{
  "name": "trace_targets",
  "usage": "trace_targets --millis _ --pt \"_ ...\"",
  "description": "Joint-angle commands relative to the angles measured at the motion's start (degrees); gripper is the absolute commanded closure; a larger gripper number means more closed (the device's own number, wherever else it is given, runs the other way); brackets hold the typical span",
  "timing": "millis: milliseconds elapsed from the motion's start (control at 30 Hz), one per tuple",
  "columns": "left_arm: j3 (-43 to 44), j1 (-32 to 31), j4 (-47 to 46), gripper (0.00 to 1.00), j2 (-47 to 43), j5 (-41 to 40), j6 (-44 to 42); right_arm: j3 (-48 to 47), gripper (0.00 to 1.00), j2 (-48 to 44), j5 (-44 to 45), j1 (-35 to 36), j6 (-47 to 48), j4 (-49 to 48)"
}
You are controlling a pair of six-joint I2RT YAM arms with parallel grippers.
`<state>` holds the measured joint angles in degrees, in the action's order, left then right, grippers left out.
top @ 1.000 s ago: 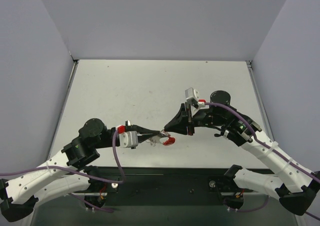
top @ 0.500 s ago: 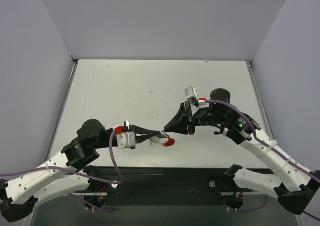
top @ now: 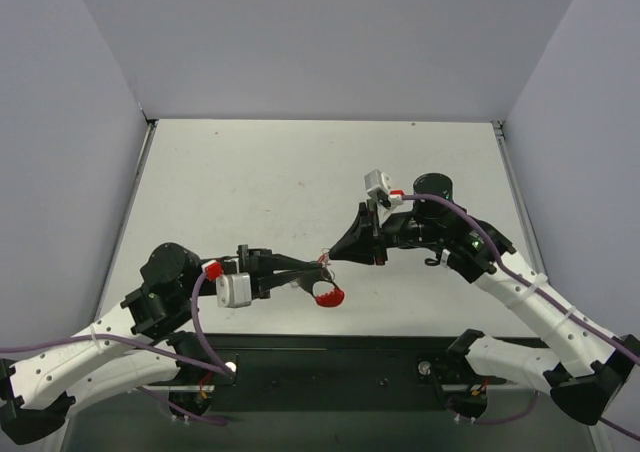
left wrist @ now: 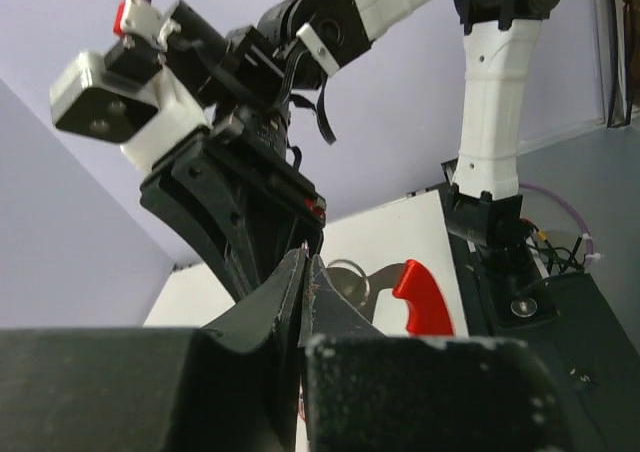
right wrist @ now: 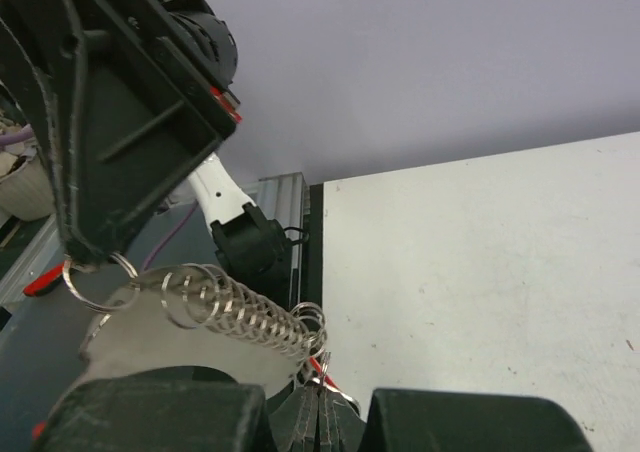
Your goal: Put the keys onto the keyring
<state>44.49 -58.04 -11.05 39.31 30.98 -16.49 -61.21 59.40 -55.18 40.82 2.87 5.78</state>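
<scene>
My left gripper (top: 317, 268) is pinched nearly closed on the keyring (right wrist: 235, 312), whose red band (top: 328, 296) hangs below it over the table (top: 250, 182). My right gripper (top: 333, 260), jaws fully together, nips the chain's other end, tips almost meeting.

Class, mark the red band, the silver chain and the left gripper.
red band (top: 328, 296): top view, middle of its curve.
silver chain (right wrist: 245, 312): right wrist view, middle rings.
left gripper (top: 316, 271): top view, between its fingertips.
</scene>
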Motion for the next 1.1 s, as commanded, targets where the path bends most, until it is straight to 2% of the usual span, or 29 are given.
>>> trace_targets --millis 0,933,1067 --pt "2.18 -0.23 -7.06 1.00 -0.38 2.51 0.67 -0.67 1.00 -0.68 0.77 -0.48 1.78 -0.51" --pt "-2.04 0.03 -6.00 1.00 1.65 -5.84 1.20 -0.14 1.00 -3.76 5.25 -0.65 1.96 0.37" --pt "-4.41 1.09 -10.11 1.00 1.73 -5.67 3.74 -0.14 1.00 -4.55 5.26 -1.18 2.13 0.63"
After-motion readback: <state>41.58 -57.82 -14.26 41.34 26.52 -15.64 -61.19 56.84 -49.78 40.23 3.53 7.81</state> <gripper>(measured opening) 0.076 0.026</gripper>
